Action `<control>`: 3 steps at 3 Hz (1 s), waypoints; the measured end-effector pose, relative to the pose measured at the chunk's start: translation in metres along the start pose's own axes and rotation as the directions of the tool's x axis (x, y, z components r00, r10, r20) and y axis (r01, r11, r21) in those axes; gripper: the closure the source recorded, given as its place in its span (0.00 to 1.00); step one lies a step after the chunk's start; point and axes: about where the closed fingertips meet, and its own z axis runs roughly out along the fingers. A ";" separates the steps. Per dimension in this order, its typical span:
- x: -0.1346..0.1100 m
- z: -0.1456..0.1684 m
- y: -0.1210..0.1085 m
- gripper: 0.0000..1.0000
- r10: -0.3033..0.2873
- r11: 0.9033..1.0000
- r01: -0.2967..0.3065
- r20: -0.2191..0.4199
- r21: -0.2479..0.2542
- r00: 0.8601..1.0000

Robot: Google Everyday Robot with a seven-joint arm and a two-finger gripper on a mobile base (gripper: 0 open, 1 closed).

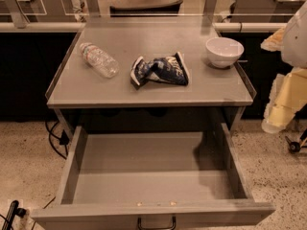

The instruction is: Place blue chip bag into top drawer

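Crumpled dark blue foil chip bag (159, 71) lay on the flat grey counter (144, 37) near its front edge; the shallow grey metal top drawer (144, 186) stood open below. The cream gripper (280, 109) hung beyond the right edge; it was open.

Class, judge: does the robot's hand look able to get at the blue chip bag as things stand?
Probably yes: the hand hangs beside the table's right edge, and the blue chip bag lies uncovered between water bottle and white bowl, touching neither.

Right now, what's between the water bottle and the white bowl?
The blue chip bag, touching neither, in the camera view. The gripper hangs right of the table.
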 end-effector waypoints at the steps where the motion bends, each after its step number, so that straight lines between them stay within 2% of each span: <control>1: -0.001 -0.003 0.006 0.00 0.004 1.000 -0.004 0.005 0.006 1.000; 2: -0.041 0.000 0.008 0.00 -0.062 0.998 0.058 0.133 0.029 0.989; 3: -0.079 0.006 0.010 0.00 -0.073 0.997 0.072 0.295 0.014 0.953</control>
